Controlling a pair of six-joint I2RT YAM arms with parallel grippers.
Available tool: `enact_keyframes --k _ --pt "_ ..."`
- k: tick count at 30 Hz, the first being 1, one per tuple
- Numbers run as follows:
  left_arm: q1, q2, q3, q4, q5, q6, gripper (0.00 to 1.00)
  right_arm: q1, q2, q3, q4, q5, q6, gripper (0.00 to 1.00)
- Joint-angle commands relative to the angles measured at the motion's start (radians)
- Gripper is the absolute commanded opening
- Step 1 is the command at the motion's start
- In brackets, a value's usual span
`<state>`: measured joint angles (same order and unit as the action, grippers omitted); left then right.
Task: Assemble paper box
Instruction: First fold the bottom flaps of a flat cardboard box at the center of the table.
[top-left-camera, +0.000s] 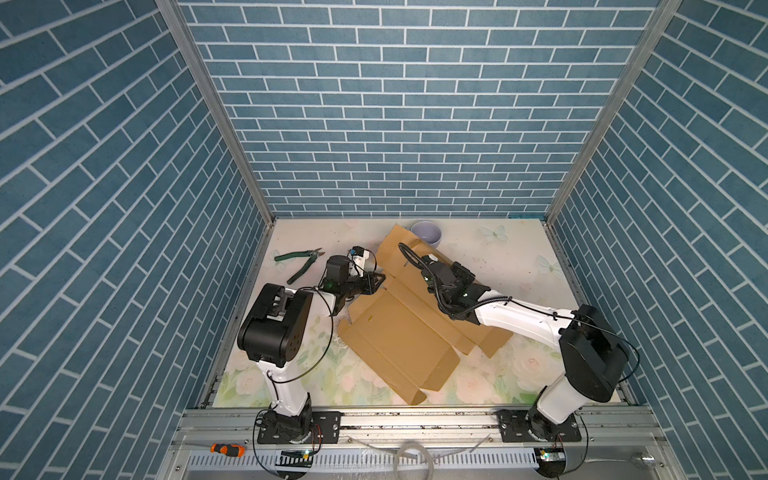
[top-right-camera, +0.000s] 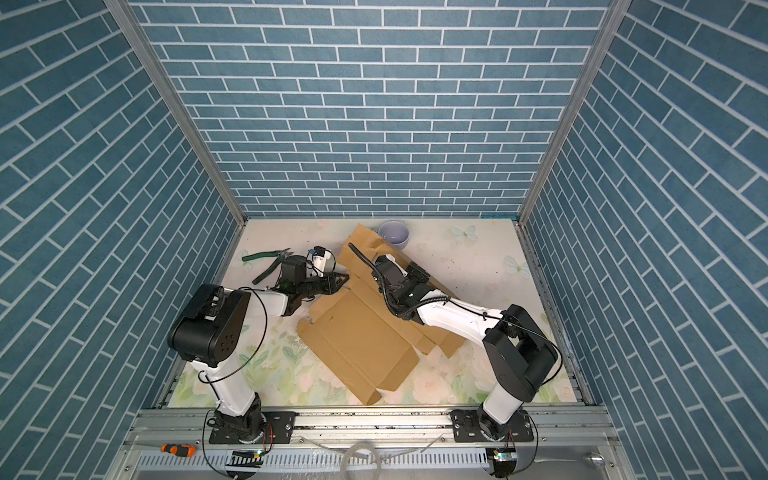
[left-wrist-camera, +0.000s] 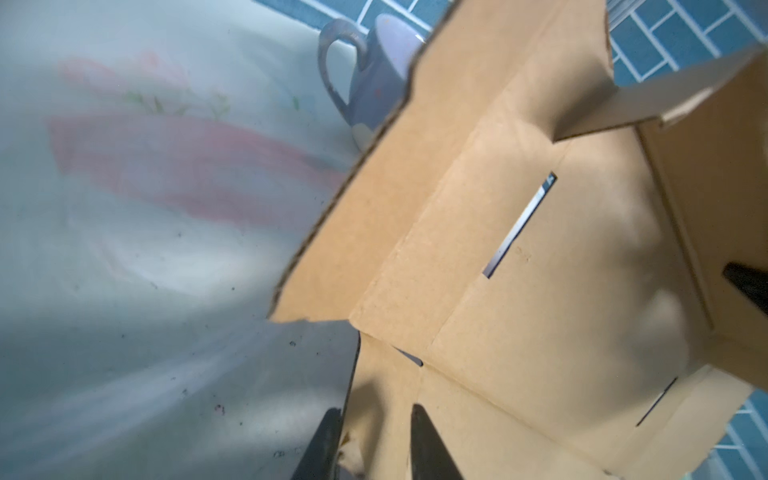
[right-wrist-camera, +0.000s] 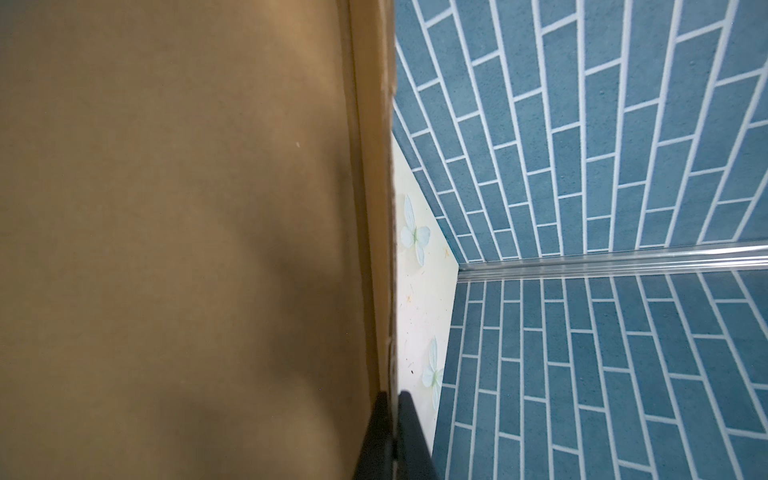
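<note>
Pinching one raised edge, the right tool (right-wrist-camera: 394, 419) holds the paper box (top-left-camera: 399, 332) at worktop (top-left-camera: 498, 266) centre, long axis 11-to-5 o'clock; the nearer left tool (left-wrist-camera: 374, 440) straddles its 9 o'clock flap (left-wrist-camera: 382, 395), jaws slightly spread.

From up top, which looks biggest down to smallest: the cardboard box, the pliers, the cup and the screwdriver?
1. cardboard box, by far.
2. pliers, longer than the other two.
3. cup and screwdriver: about alike. The box hides part of the cup, so I won't rank them.
</note>
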<state>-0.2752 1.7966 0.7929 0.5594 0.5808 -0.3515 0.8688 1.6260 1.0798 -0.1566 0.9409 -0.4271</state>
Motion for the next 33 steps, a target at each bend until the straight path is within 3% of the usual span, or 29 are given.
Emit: enact_keyframes --k 1,5,8,14,18,25,29,33 --pt "-0.068 -0.043 -0.005 -0.069 -0.07 0.105 0.28 0.02 -0.032 0.013 -0.014 0.01 0.019 0.0" --pt "-0.108 -0.08 0.007 -0.163 -0.161 0.186 0.25 0.036 -0.023 0.036 -0.047 0.022 0.036 0.0" --pt "-0.11 -0.106 -0.013 -0.134 -0.194 0.194 0.25 0.039 -0.016 0.041 -0.055 0.03 0.042 0.0" --pt "-0.157 -0.086 -0.019 -0.089 -0.187 0.185 0.27 0.053 -0.023 0.045 -0.062 0.031 0.047 0.0" --pt "-0.194 -0.041 -0.003 -0.103 -0.197 0.182 0.28 0.074 -0.014 0.008 0.014 0.066 -0.024 0.0" --pt "-0.199 -0.035 0.005 -0.094 -0.171 0.159 0.3 0.093 0.024 0.025 0.012 0.075 -0.03 0.0" --pt "-0.181 -0.07 0.01 -0.13 -0.16 0.163 0.4 0.091 0.029 0.022 0.037 0.081 -0.061 0.0" --pt "-0.13 -0.143 0.02 -0.184 -0.135 0.158 0.58 0.083 0.019 0.005 0.073 0.076 -0.102 0.0"
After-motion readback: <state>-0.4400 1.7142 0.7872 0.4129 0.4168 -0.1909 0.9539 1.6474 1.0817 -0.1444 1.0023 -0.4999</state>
